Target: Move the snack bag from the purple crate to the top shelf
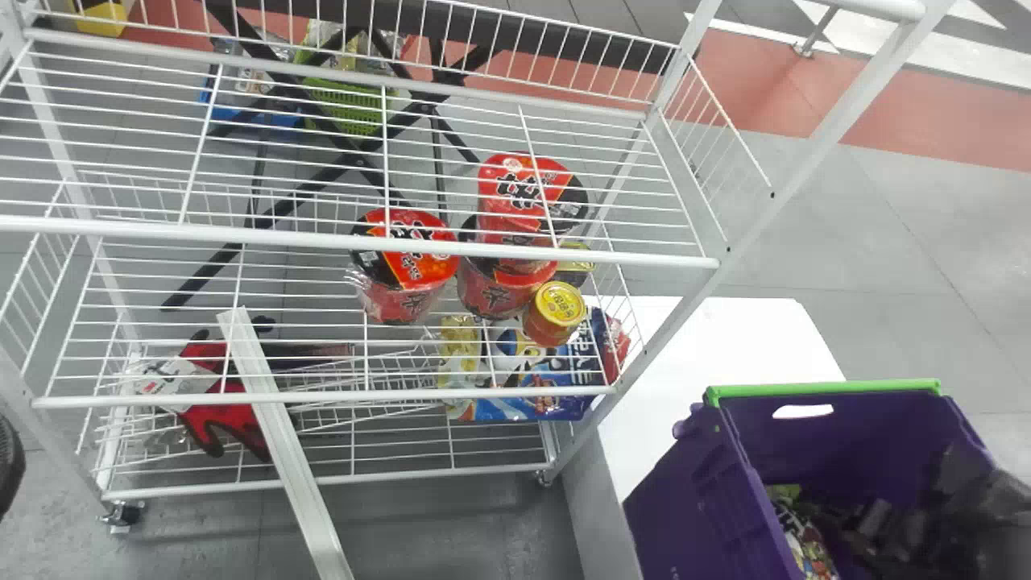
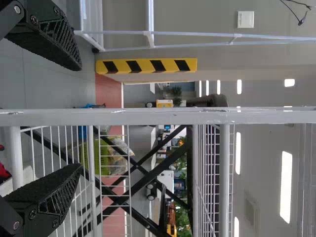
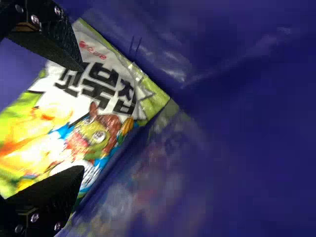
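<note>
Head view: right gripper [image 1: 878, 528] was down inside the purple crate [image 1: 701, 499], toward the robot's right, the arm blurred. Snack bag [image 1: 805, 540] lay low in the crate, beside the gripper, near the left wall. Green strip [image 1: 821, 389] ran along the far rim, with a handle slot just below it. Crate sat right of the rack, with white tabletop [image 1: 725, 338] between rim and post [image 1: 757, 225]. Top shelf [image 1: 242, 234] had a front rail with taller wire guards at the back and right end. Red noodle cups [image 1: 411, 266] stood under that shelf, two of them stacked, with a yellow-lidded can [image 1: 556, 310] close by.

Left wrist view: left gripper [image 2: 76, 117] was parked in front of the rack, fingers wide apart, gap between the tips unfilled. A pale upright [image 2: 197, 116] crossed the view beyond that gap.

Right wrist view: right gripper was open, one finger over each side of the bag, printed face showing in the gap. No grip on it; contact with the fingers, cannot tell. Bag lay slanted, one long edge close along purple plastic, with more open purple surface past its sealed end
</note>
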Robot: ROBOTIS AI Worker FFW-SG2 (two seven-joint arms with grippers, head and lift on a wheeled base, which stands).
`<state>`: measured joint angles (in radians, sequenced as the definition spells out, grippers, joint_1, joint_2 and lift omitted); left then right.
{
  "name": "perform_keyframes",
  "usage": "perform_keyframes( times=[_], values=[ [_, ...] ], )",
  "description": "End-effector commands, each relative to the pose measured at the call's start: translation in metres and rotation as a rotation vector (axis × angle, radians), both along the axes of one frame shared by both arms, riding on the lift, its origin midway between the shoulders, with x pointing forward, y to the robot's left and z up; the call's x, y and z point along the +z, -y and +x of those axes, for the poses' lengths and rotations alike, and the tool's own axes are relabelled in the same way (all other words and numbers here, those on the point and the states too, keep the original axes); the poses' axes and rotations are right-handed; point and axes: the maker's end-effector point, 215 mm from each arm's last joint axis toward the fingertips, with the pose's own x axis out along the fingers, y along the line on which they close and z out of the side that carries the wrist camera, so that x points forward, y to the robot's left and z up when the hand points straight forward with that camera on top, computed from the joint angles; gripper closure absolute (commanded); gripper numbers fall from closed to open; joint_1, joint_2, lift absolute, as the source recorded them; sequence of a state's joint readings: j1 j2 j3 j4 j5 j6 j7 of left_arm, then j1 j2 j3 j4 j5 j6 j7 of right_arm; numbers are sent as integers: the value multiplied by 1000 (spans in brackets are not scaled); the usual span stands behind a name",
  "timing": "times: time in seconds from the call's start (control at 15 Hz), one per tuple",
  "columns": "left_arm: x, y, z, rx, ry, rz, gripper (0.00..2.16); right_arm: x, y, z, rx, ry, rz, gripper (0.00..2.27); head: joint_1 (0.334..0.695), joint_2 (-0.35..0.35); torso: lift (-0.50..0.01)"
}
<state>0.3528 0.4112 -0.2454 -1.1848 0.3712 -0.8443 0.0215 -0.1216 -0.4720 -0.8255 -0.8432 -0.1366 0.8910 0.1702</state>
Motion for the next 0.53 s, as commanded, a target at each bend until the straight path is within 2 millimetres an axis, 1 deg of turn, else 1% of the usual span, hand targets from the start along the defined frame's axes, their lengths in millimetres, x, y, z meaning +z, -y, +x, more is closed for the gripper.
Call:
perform_keyframes(
  times=[0.0,0.07,0.13,0.27,0.33,0.47],
  values=[
    [-1,0,0,1,-2,1,130,-20,-8,6,31,27,-40,107,695,-350,-452],
    [-1,0,0,1,-2,1,130,-27,-14,8,40,54,-42,107,695,-350,-452],
    [0,1,0,-3,-1,0,130,-37,-23,7,53,59,-45,103,695,-350,-452],
    [1,4,1,-12,3,2,130,-48,-34,7,85,71,-72,97,695,-350,-452],
    [4,5,3,-15,10,4,130,-52,-37,3,88,74,-73,97,695,-350,-452],
    [4,7,5,-24,11,5,130,-54,-36,1,96,84,-92,97,695,-350,-452]
  ],
)
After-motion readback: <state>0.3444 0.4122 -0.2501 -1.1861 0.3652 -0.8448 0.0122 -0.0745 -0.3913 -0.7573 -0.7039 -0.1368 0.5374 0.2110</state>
